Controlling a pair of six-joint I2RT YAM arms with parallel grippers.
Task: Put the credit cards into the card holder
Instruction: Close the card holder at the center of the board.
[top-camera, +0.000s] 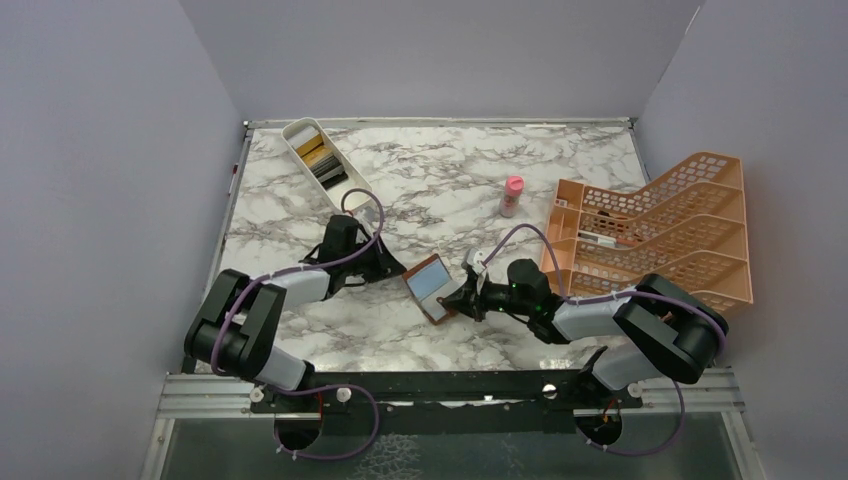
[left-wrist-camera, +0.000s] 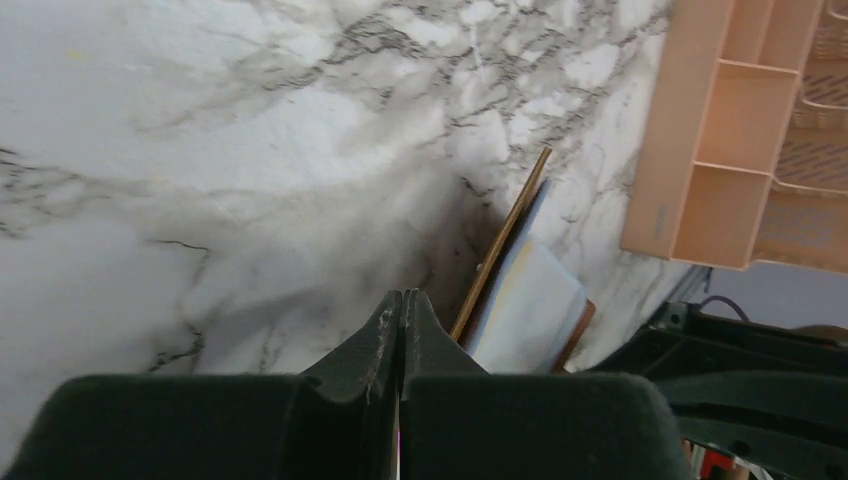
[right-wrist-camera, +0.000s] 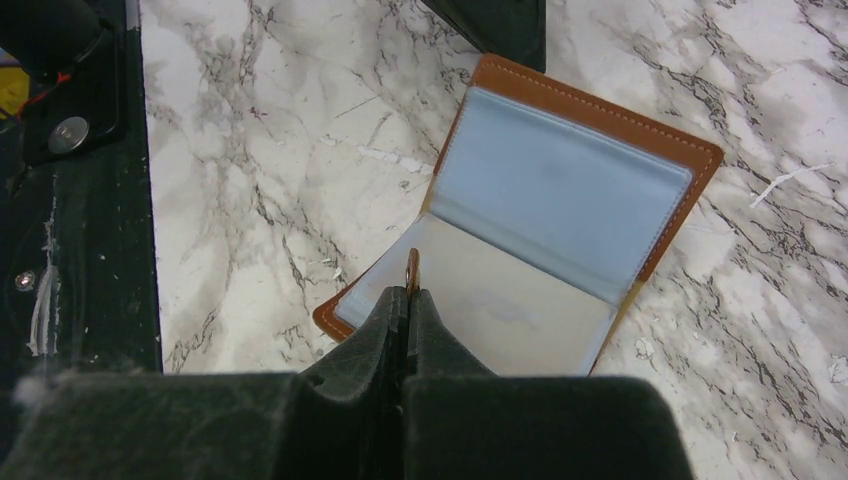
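Now the holder lies open on the table, its blue-grey inside showing. The right pincer pinches the holder's near brown edge. The left pincer sits just left of the holder, fingers pressed together on nothing visible. Cards, yellow and dark, lie in a white tray well beyond the holder, to its left. An orange rack stands to its right.

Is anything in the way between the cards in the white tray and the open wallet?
No loose thing is. Only the left gripper lies on that path, jaws shut, right beside the card holder. The credit cards sit behind it.
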